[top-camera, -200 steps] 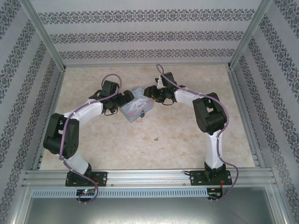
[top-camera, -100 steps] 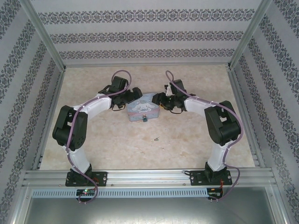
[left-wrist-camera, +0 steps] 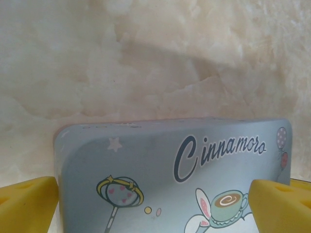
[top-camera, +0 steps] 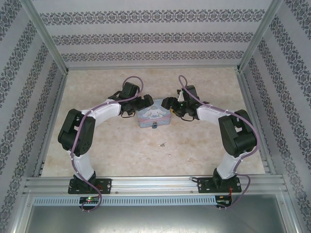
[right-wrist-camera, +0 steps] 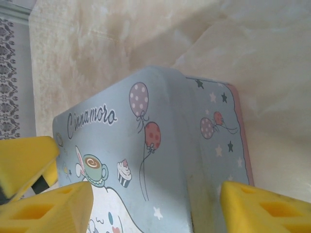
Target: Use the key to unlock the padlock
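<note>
The tiny dark padlock hangs at the near edge of the pale blue cartoon tin, which lies flat with its picture side up. On the bare table nearer the arms lies the key, a thin grey sliver. My left gripper stands at the tin's left end and my right gripper at its right end. In the left wrist view the left gripper is open, yellow fingers wide apart over the tin. The right gripper is open too, straddling a corner of the tin.
The marble-patterned tabletop is ringed by patterned walls and metal rails along the near edge. Both arms arch inward toward the tin at mid-table. One of the left gripper's yellow fingers shows in the right wrist view.
The tin, tilted a second ago, has shifted slightly right and now lies flat with its picture up. Both arms have moved slightly right, following it.
</note>
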